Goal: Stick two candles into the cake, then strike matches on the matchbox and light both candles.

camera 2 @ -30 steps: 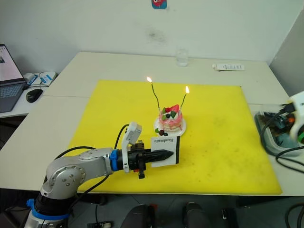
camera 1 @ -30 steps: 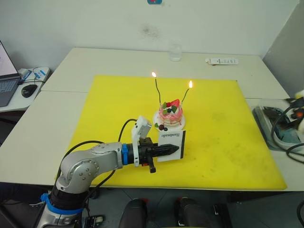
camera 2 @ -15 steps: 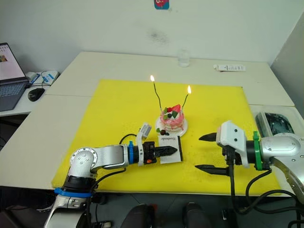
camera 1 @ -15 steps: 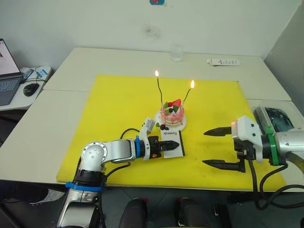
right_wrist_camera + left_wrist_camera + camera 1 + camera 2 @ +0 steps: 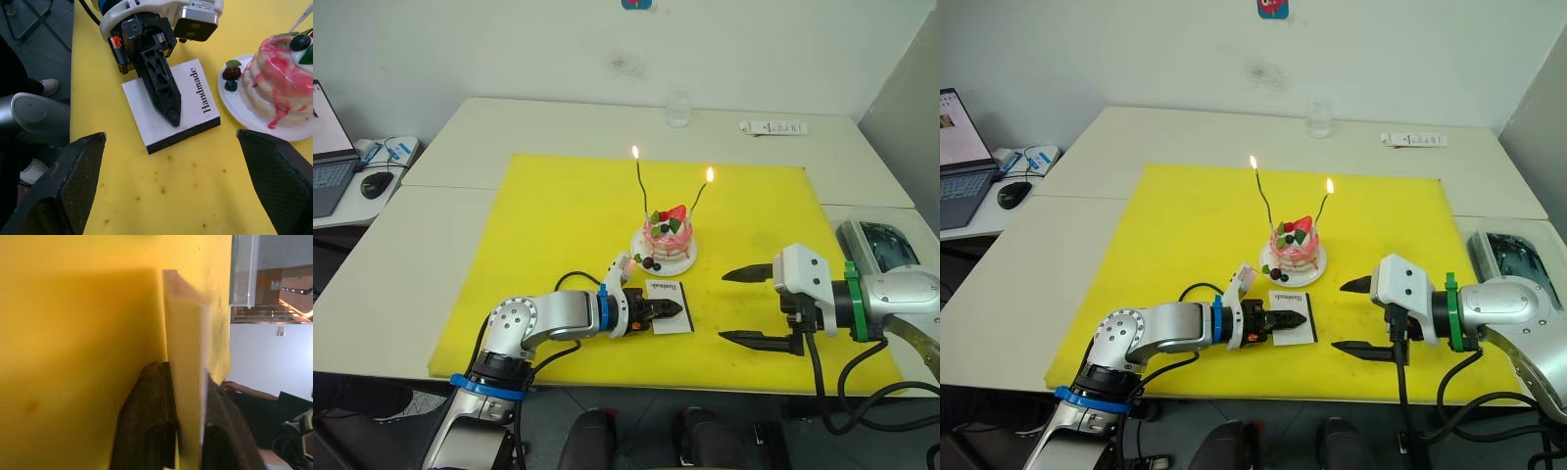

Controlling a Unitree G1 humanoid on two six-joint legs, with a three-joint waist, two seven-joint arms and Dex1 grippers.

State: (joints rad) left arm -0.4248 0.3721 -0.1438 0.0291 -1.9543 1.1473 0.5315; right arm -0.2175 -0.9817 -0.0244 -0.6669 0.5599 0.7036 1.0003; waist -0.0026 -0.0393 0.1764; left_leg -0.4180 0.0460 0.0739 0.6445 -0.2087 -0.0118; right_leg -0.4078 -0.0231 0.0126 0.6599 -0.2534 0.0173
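The white matchbox [image 5: 170, 105] carries the word "Handmade" in small black letters, along its side that faces the cake. No other text can be read.

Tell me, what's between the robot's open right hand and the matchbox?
Nothing but bare yellow mat, speckled with small dark marks. The right wrist view shows it: the right hand points at the matchbox, which the left hand grips.
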